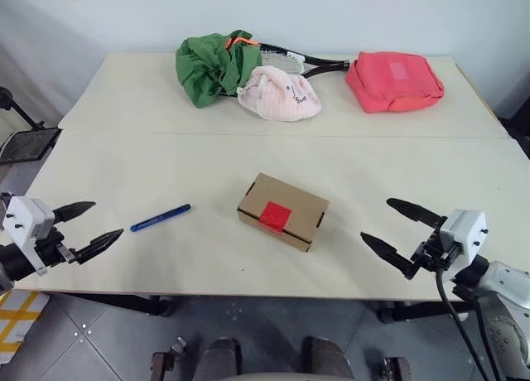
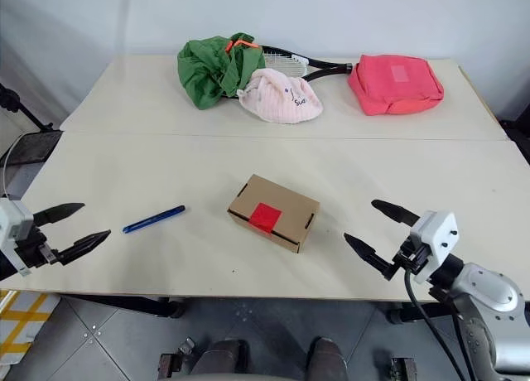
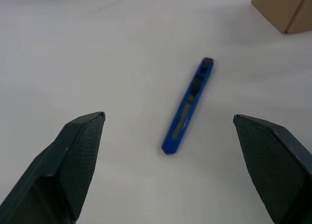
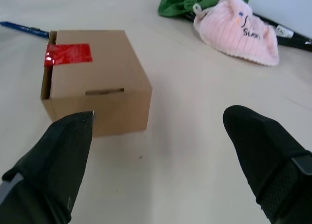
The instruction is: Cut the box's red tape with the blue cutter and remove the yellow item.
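You have the box (image 1: 282,210) lying near the middle of the surface (image 1: 166,132), somewhat toward the near edge, closed, with its red tape (image 1: 275,216) patch on top and folding over the side that faces the near edge. The blue cutter (image 1: 160,218) lies flat on the bare surface just beside the box on its left, well apart from it, one end pointing toward the box. Your left gripper (image 1: 90,226) hangs at the near left corner with its fingers spread wide and nothing between them; the cutter lies just ahead of it, between it and the box, untouched. Your right gripper (image 1: 399,231) hangs over the near edge on the right, fingers also wide apart and empty, aimed toward the box, which sits near it but clear of its fingertips. Along the far edge you see a green cloth bundle (image 1: 209,65), a pink plush item (image 1: 279,94) touching it, a racket (image 1: 306,64) behind both, and a pink-red pouch (image 1: 392,80) toward the far right corner.
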